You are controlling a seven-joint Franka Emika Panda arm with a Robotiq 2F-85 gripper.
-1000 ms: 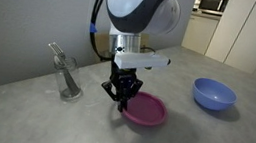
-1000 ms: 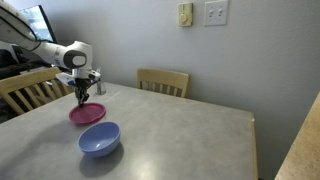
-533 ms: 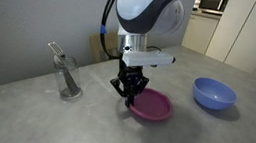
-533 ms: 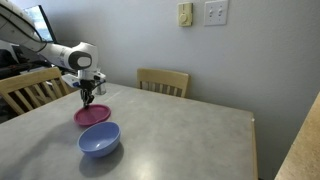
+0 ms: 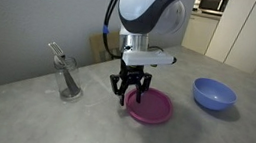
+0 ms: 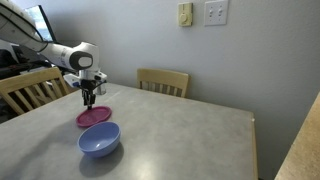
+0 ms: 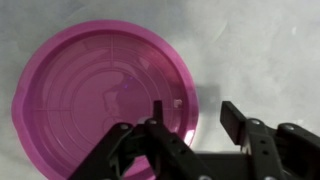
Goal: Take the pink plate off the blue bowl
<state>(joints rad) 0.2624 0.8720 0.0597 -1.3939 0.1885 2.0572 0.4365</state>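
Note:
The pink plate [image 5: 151, 107] lies flat on the grey table, apart from the blue bowl [image 5: 214, 94]. In an exterior view the plate [image 6: 94, 117] sits just behind the bowl [image 6: 99, 140]. My gripper [image 5: 130, 92] hangs over the plate's edge, also seen from the other side [image 6: 89, 103]. In the wrist view the gripper [image 7: 192, 108] is open. One finger stands over the inside of the plate [image 7: 100, 95]. The other finger [image 7: 235, 120] is outside the rim, over bare table. Nothing is gripped.
A clear glass with a utensil in it [image 5: 66, 78] stands near the table's corner, beside the gripper. A wooden chair [image 6: 162, 80] is at the table's far side against the wall. A second chair [image 6: 25, 88] stands behind the arm.
The gripper carried the plate a little sideways along the table, then its jaws opened and let go of the rim. The bowl has not moved.

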